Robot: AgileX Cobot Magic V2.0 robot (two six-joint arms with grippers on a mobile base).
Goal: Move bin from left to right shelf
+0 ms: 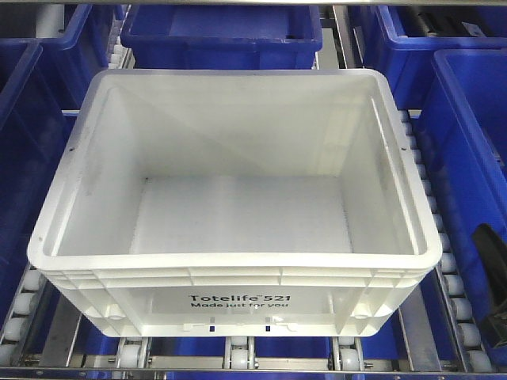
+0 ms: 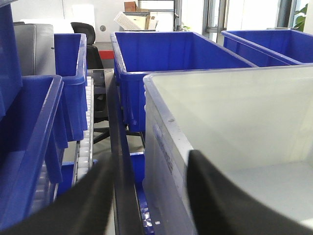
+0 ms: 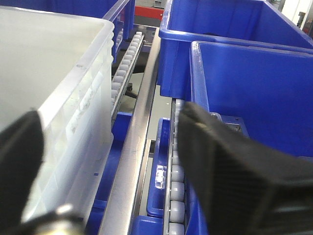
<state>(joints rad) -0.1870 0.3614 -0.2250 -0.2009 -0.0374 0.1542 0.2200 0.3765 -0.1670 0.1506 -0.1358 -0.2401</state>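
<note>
Two grippers are off the white bin's short sides, and both look spread wide, not clamped on anything. In the left wrist view the left gripper (image 2: 151,196) is still short of the bin's left wall, with neither finger inside it, so the rolled rim is not yet in the gap between them. In the right wrist view the right gripper (image 3: 105,161) is outside the right wall, with its outer finger hanging over the roller track (image 3: 175,181) beside a dark blue bin (image 3: 254,93).

The bin rests empty on the roller rails of the shelf (image 1: 238,352), its printed face toward the front camera, hemmed in by dark blue bins (image 1: 222,32) behind and on both sides.

The main risk, as I judge it, is an uneven grip. If one gripper closes on the rim before or lower than the other, the tote would tilt on the lift and could slide out of the thin pinch on a smooth wall. The rollers add to this: any sideways push before both sides are held would let the bin roll away. Clearance is tight, too, so the outer right finger could catch the neighbouring blue bin's edge, and a tilted tote could snag the blue bin behind it when drawn out.
</note>
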